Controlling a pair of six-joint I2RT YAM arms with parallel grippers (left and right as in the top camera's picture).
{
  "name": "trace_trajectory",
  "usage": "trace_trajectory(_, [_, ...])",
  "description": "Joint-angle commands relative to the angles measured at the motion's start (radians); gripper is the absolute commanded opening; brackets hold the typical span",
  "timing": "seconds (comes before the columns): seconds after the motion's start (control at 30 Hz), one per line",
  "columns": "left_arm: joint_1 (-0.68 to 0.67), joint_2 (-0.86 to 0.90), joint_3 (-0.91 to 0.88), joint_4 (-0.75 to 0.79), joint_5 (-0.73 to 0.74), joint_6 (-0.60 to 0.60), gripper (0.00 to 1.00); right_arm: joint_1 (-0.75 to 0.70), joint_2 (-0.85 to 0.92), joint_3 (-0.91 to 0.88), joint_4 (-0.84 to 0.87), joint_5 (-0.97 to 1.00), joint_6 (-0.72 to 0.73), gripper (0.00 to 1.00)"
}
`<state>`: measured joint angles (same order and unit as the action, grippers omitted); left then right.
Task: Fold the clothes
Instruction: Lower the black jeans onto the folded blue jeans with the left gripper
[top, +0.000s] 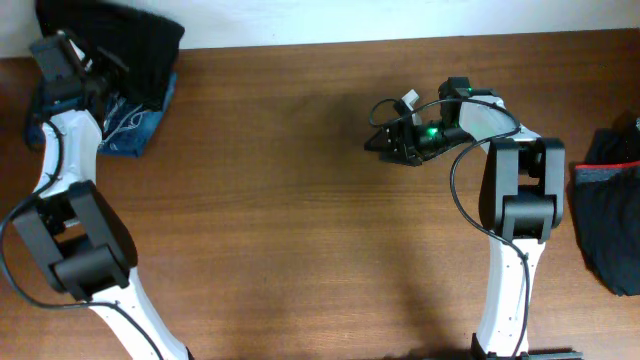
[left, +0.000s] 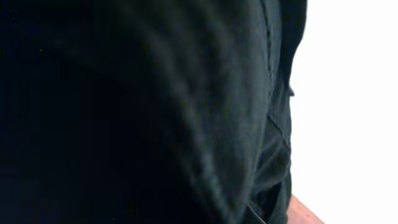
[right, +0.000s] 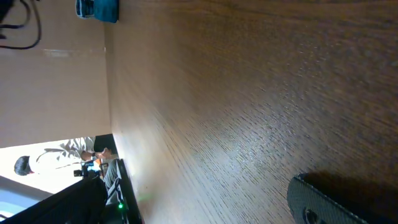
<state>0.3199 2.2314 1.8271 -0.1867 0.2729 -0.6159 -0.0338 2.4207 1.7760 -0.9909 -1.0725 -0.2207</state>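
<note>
While black trousers (top: 140, 35) lie heaped at the far left corner of the table (top: 300, 230), left claw (top: 85, 62) gripping them, right claw (top: 378, 138) released above the table middle

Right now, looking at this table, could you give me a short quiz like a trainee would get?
1. True or false: the right gripper holds a garment.
2. What lies partly under the black trousers? A) blue jeans B) a towel C) a box
3. On which side of the table, the robot's left or right, does the dark garment with the reddish band lie?
Key: 1 false, its jaws stand open over bare wood; 2 A; 3 right.
</note>
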Motion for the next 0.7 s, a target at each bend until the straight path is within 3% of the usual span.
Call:
trace_trajectory(0.0, [0.043,-0.018,0.039,0.006,0.039,-0.024,0.01,0.000,0.088,-0.054,-0.011,0.212,-0.006,0.99])
trace_trajectory(0.67, [0.158,0.076,0.039,-0.012,0.097,0.087,0.01,0.000,0.088,-0.054,-0.018,0.209,0.002,0.99])
